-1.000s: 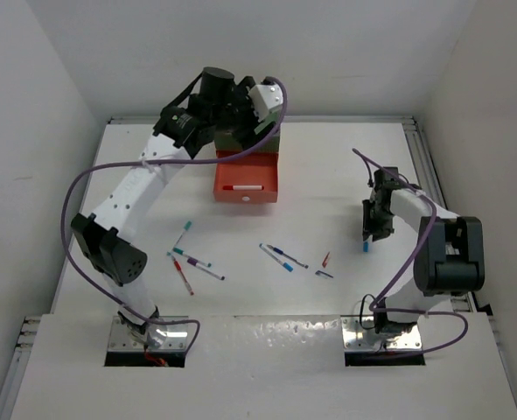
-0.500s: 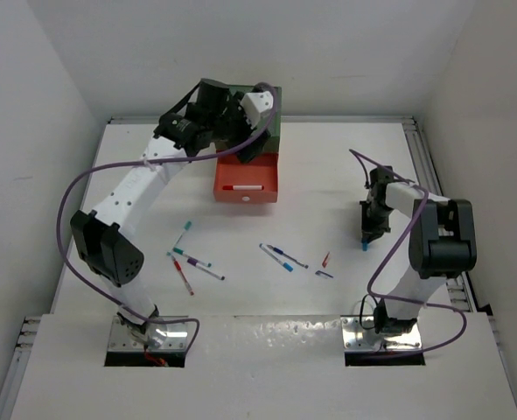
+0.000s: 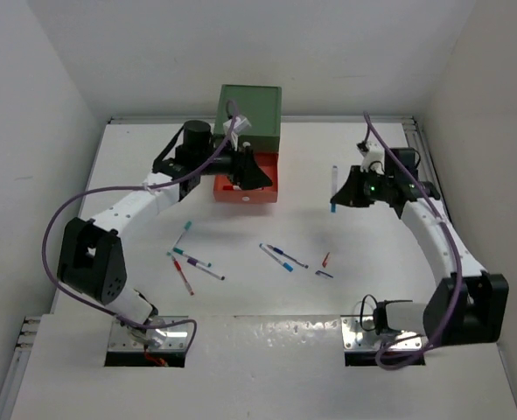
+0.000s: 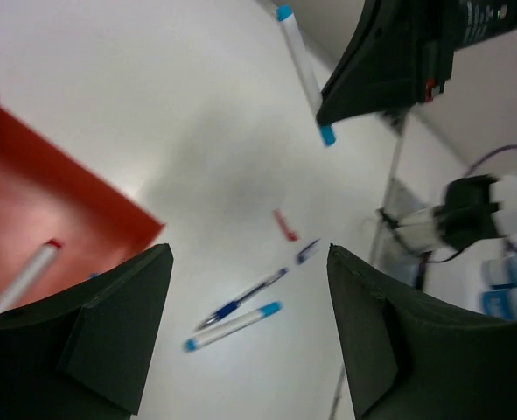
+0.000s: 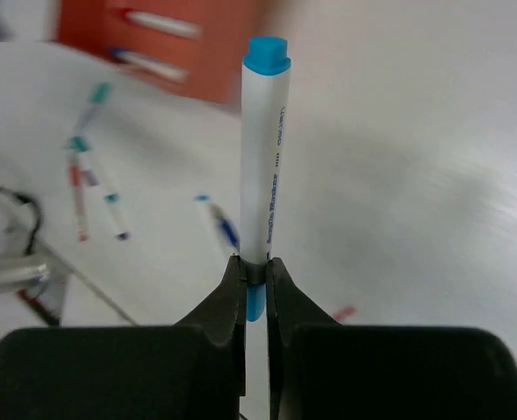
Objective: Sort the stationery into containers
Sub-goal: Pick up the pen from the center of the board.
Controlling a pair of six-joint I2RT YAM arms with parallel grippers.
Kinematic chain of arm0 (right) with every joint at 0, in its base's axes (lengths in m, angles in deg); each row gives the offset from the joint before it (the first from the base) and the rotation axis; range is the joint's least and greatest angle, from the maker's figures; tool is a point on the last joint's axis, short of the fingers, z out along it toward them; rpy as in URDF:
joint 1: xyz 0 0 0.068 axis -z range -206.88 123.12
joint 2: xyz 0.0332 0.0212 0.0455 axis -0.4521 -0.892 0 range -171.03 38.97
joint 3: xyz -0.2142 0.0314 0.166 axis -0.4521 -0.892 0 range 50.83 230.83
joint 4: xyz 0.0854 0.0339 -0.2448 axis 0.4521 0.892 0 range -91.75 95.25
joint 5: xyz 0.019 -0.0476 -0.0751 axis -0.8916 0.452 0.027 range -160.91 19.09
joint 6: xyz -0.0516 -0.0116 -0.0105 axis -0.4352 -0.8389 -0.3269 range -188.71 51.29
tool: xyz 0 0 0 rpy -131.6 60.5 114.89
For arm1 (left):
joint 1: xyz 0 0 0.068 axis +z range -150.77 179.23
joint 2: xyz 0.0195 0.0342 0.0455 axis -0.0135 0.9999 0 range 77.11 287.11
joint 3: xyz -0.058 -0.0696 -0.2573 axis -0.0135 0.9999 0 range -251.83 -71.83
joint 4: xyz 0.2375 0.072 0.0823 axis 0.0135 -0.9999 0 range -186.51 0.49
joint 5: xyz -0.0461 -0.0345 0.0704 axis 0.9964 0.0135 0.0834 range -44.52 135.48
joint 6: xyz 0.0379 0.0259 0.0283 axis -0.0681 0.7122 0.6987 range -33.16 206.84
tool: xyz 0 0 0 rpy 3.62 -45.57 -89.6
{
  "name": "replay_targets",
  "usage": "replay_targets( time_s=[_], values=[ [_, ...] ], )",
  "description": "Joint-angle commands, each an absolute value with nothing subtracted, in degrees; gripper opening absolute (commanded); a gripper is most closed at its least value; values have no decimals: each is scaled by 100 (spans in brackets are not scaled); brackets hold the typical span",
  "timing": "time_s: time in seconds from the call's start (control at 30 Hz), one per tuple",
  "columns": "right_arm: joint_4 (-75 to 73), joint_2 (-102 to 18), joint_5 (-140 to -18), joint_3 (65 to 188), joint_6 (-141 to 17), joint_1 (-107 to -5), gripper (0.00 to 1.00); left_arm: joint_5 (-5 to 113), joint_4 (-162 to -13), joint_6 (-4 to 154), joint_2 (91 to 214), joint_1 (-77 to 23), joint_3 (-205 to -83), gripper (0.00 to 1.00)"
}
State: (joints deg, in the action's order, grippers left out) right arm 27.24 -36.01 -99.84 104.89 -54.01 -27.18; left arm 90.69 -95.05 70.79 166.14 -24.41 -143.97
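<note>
Right now the right gripper (image 5: 255, 264) is clamped on a white pen (image 5: 265, 149) with blue ends, holding it in the air well to the right of the orange drawer (image 3: 245, 192). The pinch sits low on the barrel, so the pen could swing or slide out on the way over. The left gripper (image 4: 249, 297) hangs wide apart and empty at the drawer's right edge. The arms might knock together there. More pens (image 3: 282, 257) lie on the table (image 3: 310, 227) in front of the drawer.
</note>
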Motion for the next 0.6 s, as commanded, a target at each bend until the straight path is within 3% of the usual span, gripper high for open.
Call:
replay_targets(
  time_s=[0.0, 0.2, 0.57],
  values=[
    [2111, -3223, -11361, 10892, -4973, -3371, 0, 10006, -7206, 5136, 16613, -2503, -14206, 78],
    [1470, -3090, -11591, 11129, -3927, -4093, 0, 10103, -5876, 3860, 16772, -2679, -14310, 83],
    [1188, -3073, -11661, 11385, -3654, -4613, 0, 9840, -6331, 4026, 17027, -2951, -14548, 83]
  ],
)
